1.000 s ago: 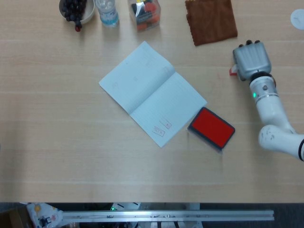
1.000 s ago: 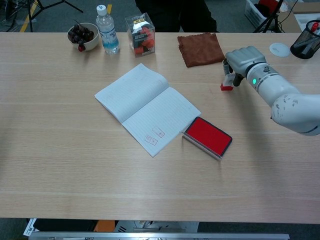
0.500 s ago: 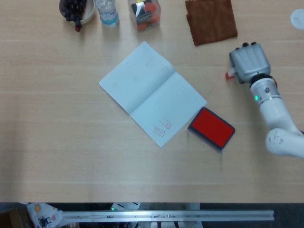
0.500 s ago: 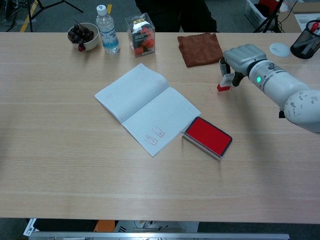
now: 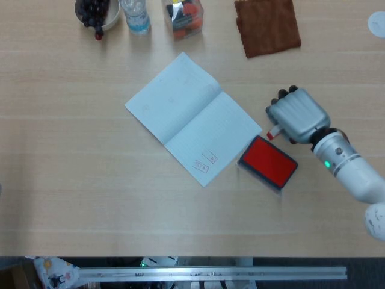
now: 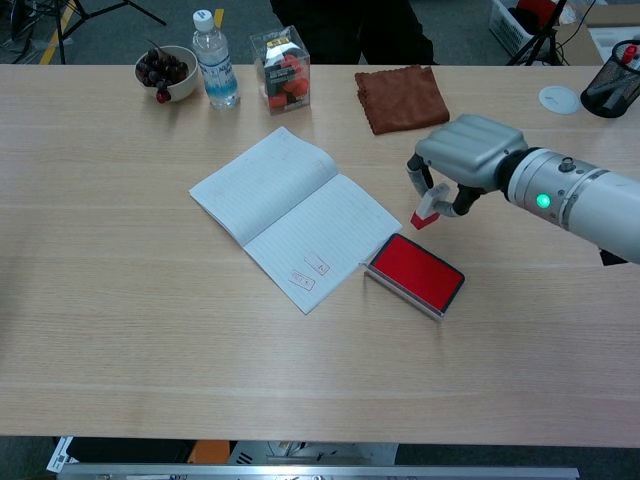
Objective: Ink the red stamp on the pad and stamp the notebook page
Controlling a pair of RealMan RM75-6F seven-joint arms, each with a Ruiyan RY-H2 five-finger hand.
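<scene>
**Red stamp carried toward the pad**

Red-tipped and blocky, the stamp (image 6: 425,212) hangs tilted in the right hand's (image 6: 462,160) grasp, just off the flat red pad's (image 6: 415,273) 12 o'clock edge. A second ago it sat near the brown cloth (image 6: 401,97). At the pad's 9 o'clock, the lined notebook (image 6: 294,212) lies open on the wood-grain counter (image 6: 150,330).

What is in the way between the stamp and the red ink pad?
Nothing visible. The right hand holds the stamp just beyond the far edge of the pad, and only bare table lies between them. The pad's red surface is uncovered. The notebook lies off to the pad's left, out of the way.
</scene>
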